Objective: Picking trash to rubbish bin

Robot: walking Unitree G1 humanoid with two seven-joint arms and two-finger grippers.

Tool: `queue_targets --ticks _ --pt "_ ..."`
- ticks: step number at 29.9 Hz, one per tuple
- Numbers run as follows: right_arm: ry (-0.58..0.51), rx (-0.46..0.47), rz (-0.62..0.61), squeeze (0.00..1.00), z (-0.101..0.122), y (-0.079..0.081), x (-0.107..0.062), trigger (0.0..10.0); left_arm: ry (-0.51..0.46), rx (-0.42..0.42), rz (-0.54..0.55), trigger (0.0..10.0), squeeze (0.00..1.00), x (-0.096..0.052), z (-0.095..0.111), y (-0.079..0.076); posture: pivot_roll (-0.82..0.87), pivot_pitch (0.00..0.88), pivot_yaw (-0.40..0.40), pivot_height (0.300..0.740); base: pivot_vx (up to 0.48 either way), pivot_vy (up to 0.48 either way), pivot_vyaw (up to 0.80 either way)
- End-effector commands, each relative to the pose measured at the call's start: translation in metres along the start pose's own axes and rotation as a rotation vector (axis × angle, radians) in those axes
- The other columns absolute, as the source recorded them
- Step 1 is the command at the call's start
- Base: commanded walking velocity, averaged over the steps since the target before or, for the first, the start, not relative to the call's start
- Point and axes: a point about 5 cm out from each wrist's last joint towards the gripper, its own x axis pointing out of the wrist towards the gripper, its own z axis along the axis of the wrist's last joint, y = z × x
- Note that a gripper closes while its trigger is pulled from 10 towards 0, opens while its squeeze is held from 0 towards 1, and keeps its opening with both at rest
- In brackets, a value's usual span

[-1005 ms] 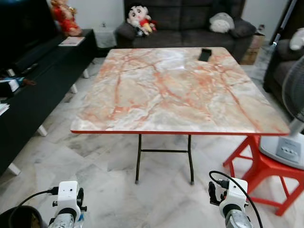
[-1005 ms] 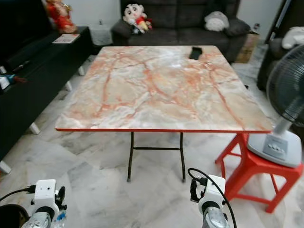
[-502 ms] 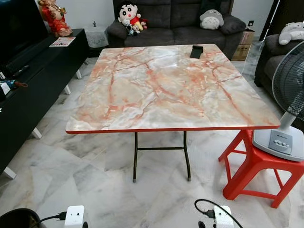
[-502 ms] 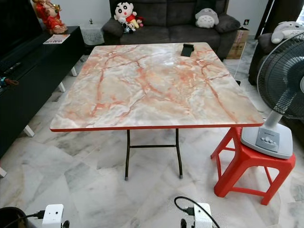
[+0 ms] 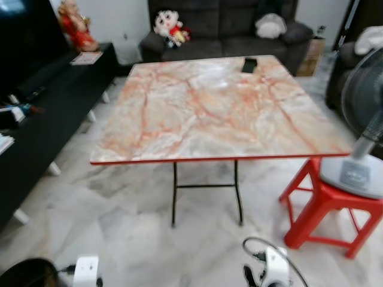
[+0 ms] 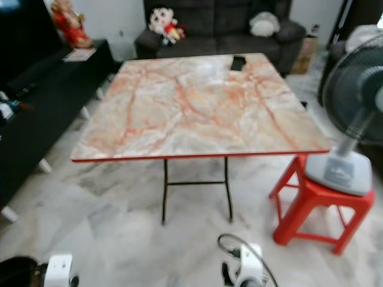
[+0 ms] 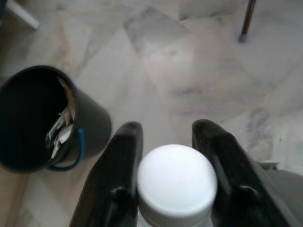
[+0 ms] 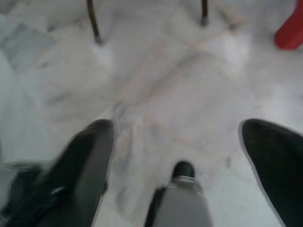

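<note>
My left gripper (image 7: 168, 135) is shut on a clear bottle with a white cap (image 7: 176, 177), one black finger on each side of its neck. It hangs above the marble floor. A black rubbish bin (image 7: 90, 123) stands on the floor close beside it, with paper scraps inside. The bin's rim (image 5: 27, 272) also shows at the bottom left of the left eye view, by my left wrist (image 5: 85, 272). My right gripper (image 8: 177, 127) is open over bare floor with nothing between its fingers.
A marble-topped folding table (image 5: 221, 101) stands ahead, with a small black object (image 5: 249, 64) at its far edge. A red stool (image 5: 326, 206) carrying a fan (image 5: 365, 119) is on the right. A black TV cabinet (image 5: 42, 113) lines the left and a dark sofa (image 5: 239, 30) the back.
The head view has shifted and is now blurred. Both wrists sit lower in the picture than a second ago. The table and stool have not moved.
</note>
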Motion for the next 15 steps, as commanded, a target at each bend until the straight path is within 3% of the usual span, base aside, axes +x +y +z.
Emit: queue_targets --ticks 1,6,15 --pt "-0.011 -0.013 0.006 0.00 0.003 0.002 0.001 10.0 0.034 0.026 0.000 10.0 0.00 -0.002 -0.008 0.004 0.02 0.031 0.066 0.740 0.000 0.000 0.00" --pt "0.008 -0.033 0.015 0.00 -0.004 0.005 0.000 10.0 0.046 0.046 -0.004 10.0 0.00 -0.003 -0.011 0.006 0.03 0.031 0.076 0.740 0.000 0.000 0.00" --pt "0.028 -0.065 0.025 0.00 -0.011 0.007 -0.001 10.0 0.048 0.052 -0.005 10.0 0.00 -0.004 -0.013 0.007 0.04 0.027 0.084 0.740 0.000 0.000 0.53"
